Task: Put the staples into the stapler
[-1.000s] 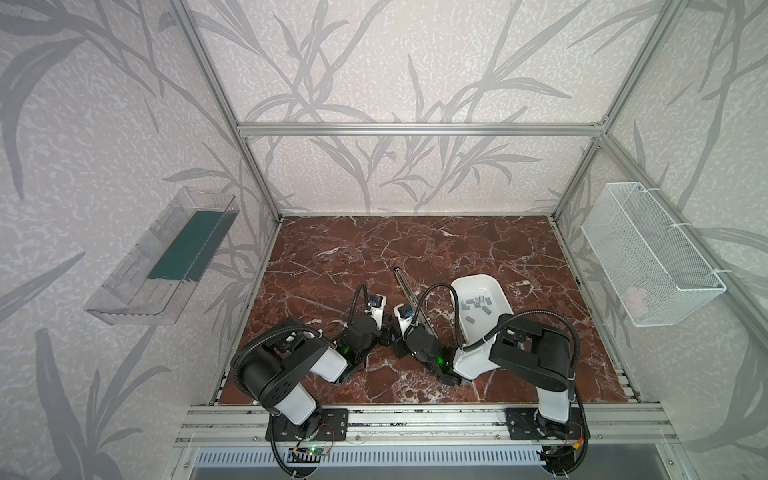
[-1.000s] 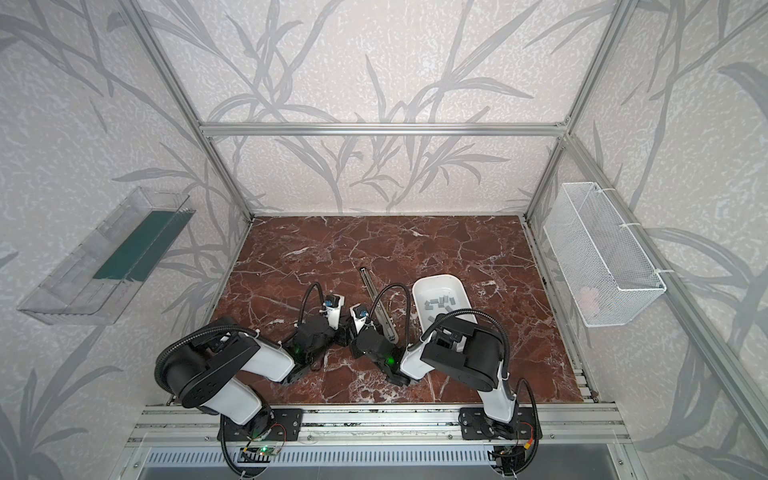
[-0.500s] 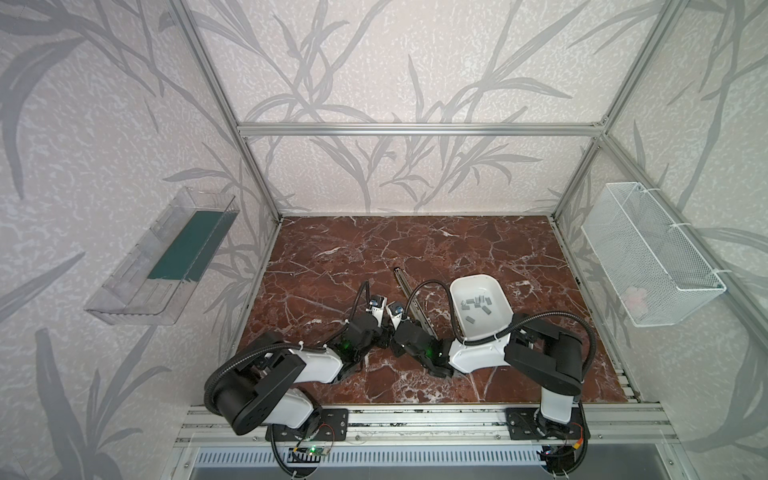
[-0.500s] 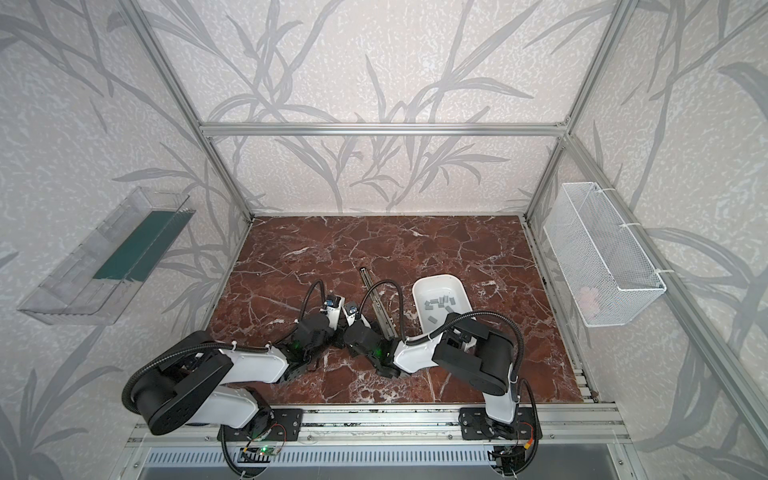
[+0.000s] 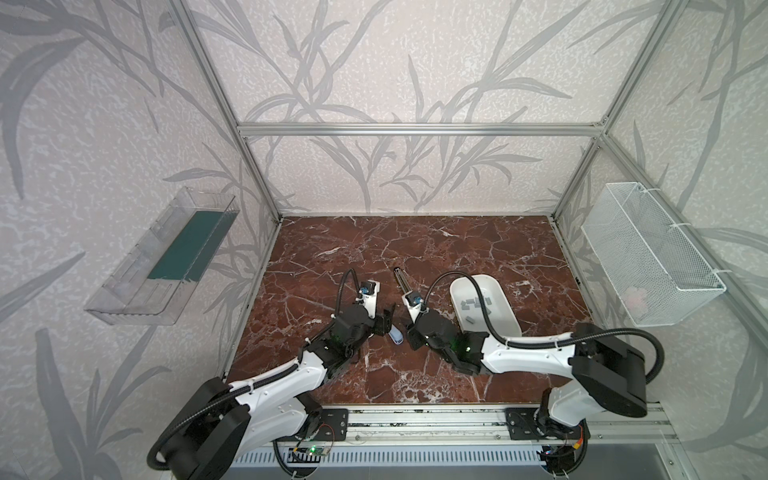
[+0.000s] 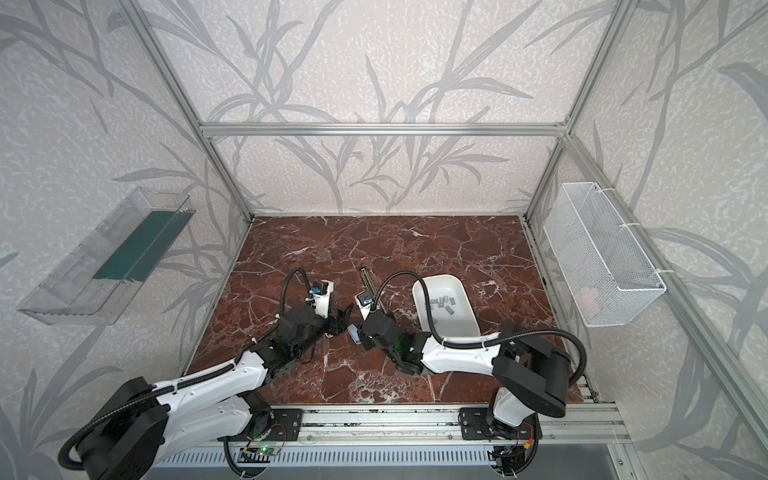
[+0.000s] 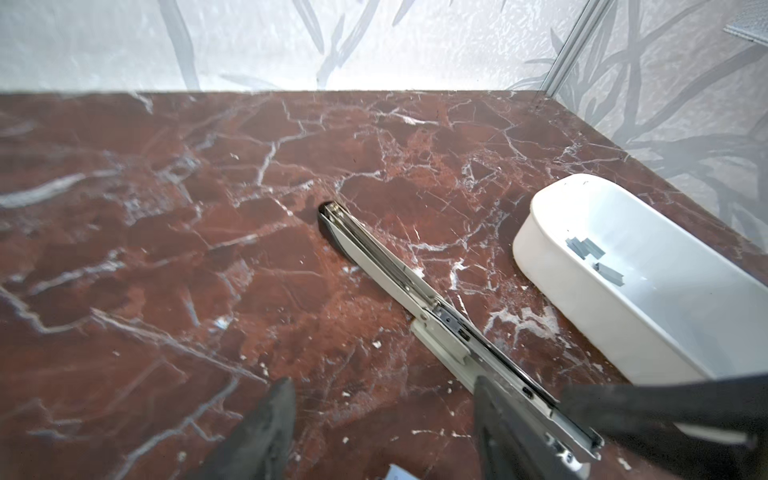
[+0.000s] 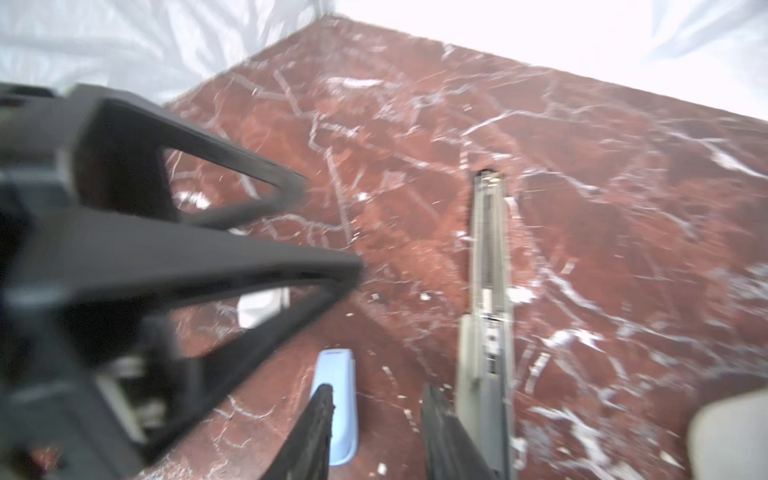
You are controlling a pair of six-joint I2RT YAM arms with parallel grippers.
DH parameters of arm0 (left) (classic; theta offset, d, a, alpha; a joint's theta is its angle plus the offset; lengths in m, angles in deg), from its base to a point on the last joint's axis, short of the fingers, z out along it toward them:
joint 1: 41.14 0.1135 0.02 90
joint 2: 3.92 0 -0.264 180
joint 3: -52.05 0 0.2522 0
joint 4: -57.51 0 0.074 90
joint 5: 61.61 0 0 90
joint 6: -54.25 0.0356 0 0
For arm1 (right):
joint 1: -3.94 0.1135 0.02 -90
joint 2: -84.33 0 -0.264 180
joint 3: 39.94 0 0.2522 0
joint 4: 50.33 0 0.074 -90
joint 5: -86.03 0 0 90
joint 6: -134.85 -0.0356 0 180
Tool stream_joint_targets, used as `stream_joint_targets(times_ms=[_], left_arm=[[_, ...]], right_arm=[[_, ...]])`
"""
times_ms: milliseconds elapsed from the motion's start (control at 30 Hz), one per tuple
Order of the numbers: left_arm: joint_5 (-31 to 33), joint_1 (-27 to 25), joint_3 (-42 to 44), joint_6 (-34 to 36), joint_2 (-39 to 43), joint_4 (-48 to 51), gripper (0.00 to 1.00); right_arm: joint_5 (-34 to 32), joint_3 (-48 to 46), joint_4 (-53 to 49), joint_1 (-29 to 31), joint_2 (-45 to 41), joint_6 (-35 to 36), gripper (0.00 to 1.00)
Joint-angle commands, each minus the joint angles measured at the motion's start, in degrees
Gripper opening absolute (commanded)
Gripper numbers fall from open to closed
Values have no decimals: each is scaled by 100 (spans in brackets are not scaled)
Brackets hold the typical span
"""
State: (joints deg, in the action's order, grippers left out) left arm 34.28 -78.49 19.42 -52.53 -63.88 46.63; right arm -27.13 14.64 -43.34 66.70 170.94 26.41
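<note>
Stapler [image 7: 386, 270] lies opened flat mid-bench [image 5: 415, 241], metal rail exposed. Left end effector [image 7: 382, 390] is spread wide and empty, one finger over the rail's near end. A pale blue piece [image 8: 343, 374] lies beside the rail. Right end effector [image 8: 378, 390] is parted, pinching nothing, raised between blue piece and rail. Staples [image 7: 582, 247] lie in the white tray [image 7: 582, 316], rightmost.

Glossy white plastic tray [image 7: 582, 303], polished red marble tabletop [image 7: 166, 249], grey metal staples [image 7: 582, 247]
</note>
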Motion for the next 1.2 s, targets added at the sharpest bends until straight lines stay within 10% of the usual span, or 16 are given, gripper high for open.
stream_joint_targets(times_ms=[0, 467, 1167], left_arm=[[-360, 60, -100, -220, 248, 205, 85], [-378, 101, -99, -781, 191, 148, 99], [-23, 144, -201, -748, -65, 117, 99]], right_arm=[[-302, -449, -168, -204, -315, -169, 43], [-62, -1368, 151, -657, -566, -448, 67], [822, -609, -164, -652, 524, -241, 52]])
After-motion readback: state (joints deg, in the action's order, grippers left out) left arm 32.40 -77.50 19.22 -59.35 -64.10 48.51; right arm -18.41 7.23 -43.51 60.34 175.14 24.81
